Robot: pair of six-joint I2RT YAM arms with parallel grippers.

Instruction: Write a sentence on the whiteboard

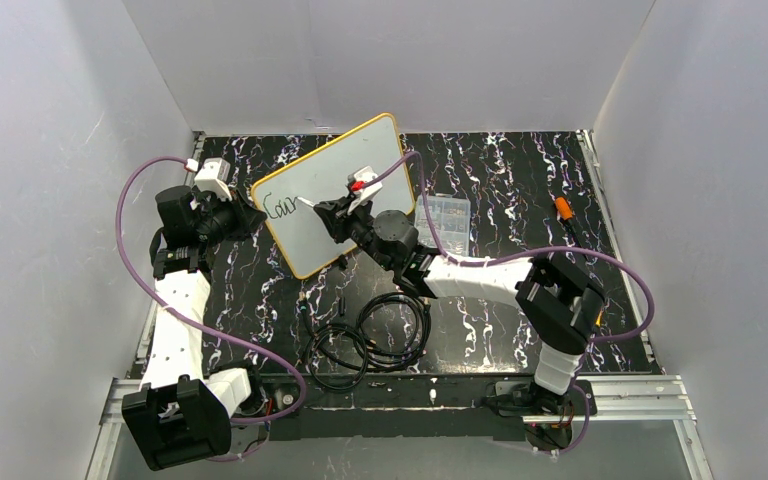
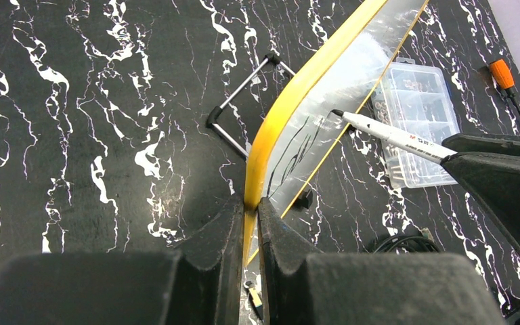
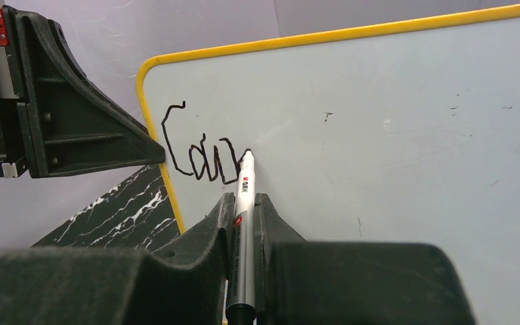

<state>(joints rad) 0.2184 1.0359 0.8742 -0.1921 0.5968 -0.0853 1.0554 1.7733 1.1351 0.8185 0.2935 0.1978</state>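
Note:
The whiteboard (image 1: pixel 332 165) stands tilted on its edge at the back of the table, white with a yellow rim (image 2: pixel 291 95). My left gripper (image 2: pixel 250 203) is shut on its left rim and holds it up (image 1: pixel 256 216). My right gripper (image 3: pixel 244 200) is shut on a silver-white marker (image 3: pixel 244 186), whose tip touches the board. The sentence (image 3: pixel 200 159) is dark lettering reading "Cour" near the board's upper left corner (image 1: pixel 282 207). The marker (image 2: pixel 393 135) reaches across the board face from the right gripper (image 1: pixel 328 212).
A clear compartmented parts box (image 1: pixel 445 215) lies right of the board. An orange-handled tool (image 1: pixel 564 208) rests near the right wall. Black cable coils (image 1: pixel 370 335) lie near the front. A thin metal stand (image 2: pixel 244 101) sits behind the board.

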